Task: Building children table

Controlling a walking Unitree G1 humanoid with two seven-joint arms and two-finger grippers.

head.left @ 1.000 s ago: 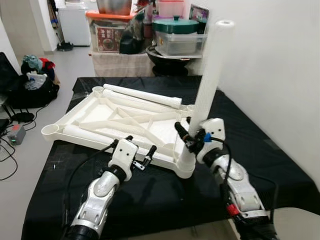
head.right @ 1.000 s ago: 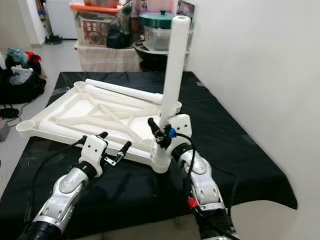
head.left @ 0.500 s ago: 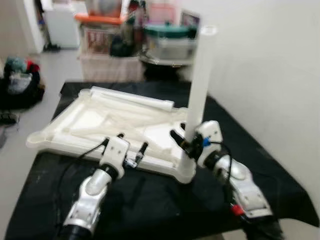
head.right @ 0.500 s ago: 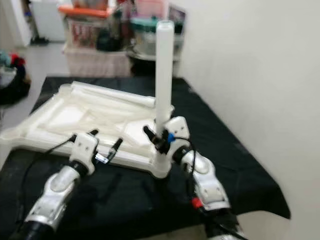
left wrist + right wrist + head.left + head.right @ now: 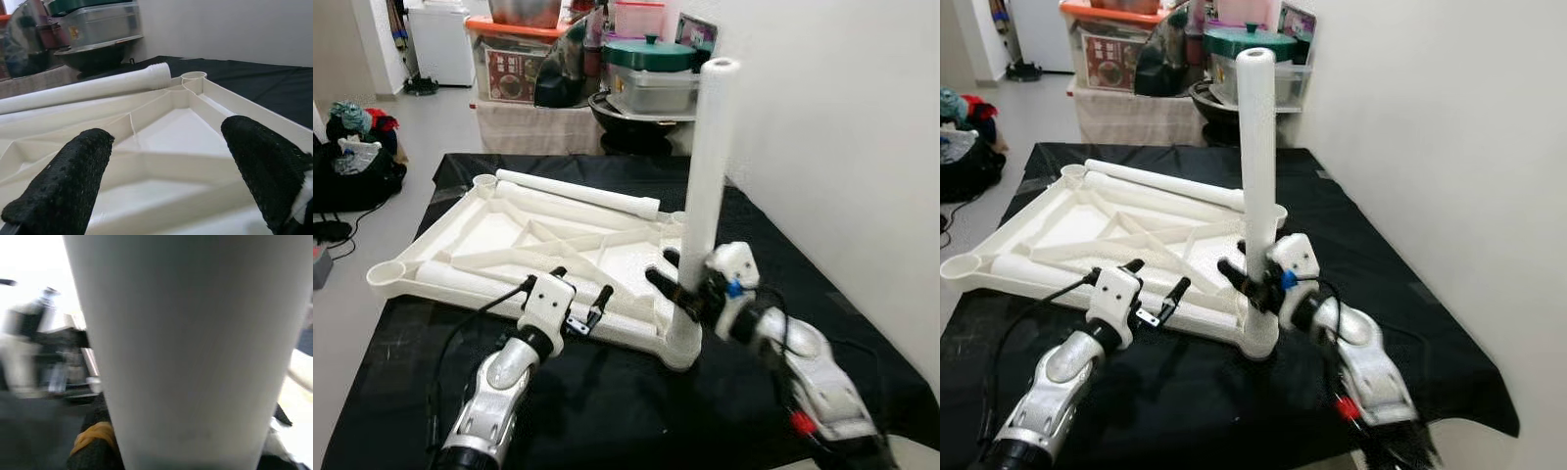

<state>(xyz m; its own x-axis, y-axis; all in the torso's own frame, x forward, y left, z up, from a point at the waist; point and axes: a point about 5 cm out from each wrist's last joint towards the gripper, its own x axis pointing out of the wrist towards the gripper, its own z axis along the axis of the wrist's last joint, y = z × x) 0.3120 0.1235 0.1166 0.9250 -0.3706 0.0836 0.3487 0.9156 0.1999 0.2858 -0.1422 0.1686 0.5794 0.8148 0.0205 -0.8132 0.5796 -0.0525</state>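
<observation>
Compared with a second ago, the right gripper [image 5: 677, 284] sits a touch lower on the upright leg [image 5: 703, 176], its fingers clasped round the white tube just above the corner socket [image 5: 678, 343] of the upturned tabletop [image 5: 489, 235], which lies on the black cloth [image 5: 607, 392]. To seat it well, I judge the tube wants keeping plumb while being turned or pressed down. Meanwhile the left gripper [image 5: 579, 294] hovers at the tabletop's near rim, fingers spread, holding nothing. A spare leg [image 5: 578, 191] lies along the far edge. No writing is legible.
</observation>
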